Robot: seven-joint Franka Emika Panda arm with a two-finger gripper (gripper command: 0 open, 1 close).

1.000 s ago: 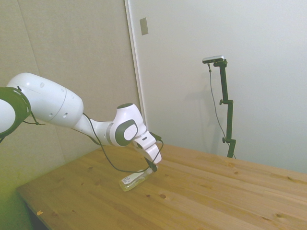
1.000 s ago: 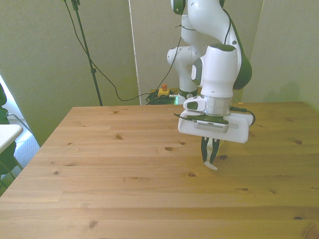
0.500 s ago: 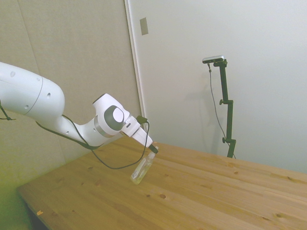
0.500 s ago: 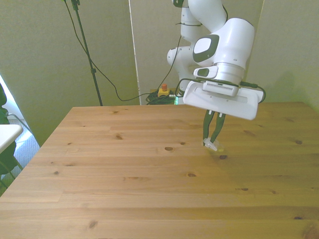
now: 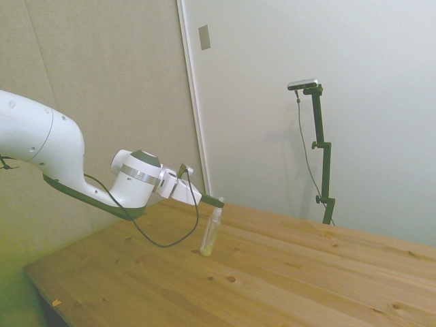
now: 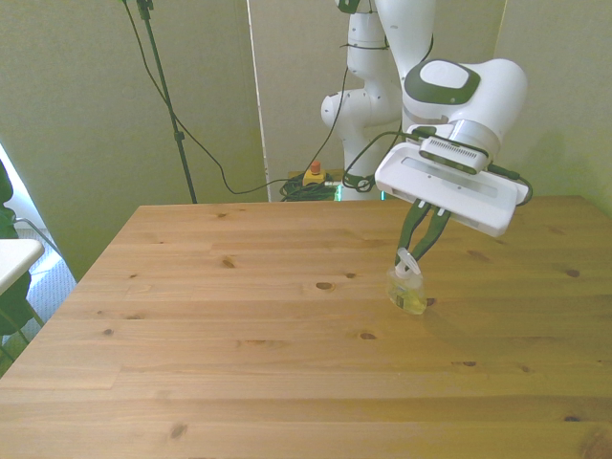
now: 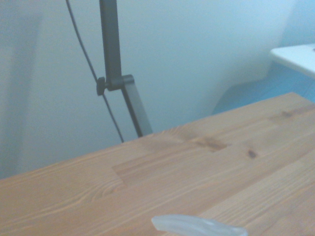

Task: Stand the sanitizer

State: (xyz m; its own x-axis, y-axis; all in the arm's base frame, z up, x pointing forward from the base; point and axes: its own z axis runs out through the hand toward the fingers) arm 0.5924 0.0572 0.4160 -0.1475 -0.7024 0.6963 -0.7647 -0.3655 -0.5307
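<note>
Gripper (image 5: 218, 202) clamped on sanitizer (image 5: 209, 235) pump top, bottle near-upright, base on wooden table (image 6: 239, 363)

The sanitizer (image 5: 210, 236) (image 6: 407, 290) is being held nearly upright, base on the table (image 5: 286, 279) (image 6: 239, 363), toward the front view's right. The gripper (image 5: 216, 202) (image 6: 414, 256) is positioned at its top.

The setting is a robotics lab or test room rather than a home or shop. A white robot arm (image 6: 421, 57) is mounted behind the far edge of a bare wooden table (image 6: 239, 373), and behind that table loose black cables (image 6: 206, 143) trail to the floor beside a red emergency-stop button (image 6: 313, 169). Plain partition panels (image 5: 102, 75) and an undecorated pale wall (image 5: 340, 48) enclose the table.
</note>
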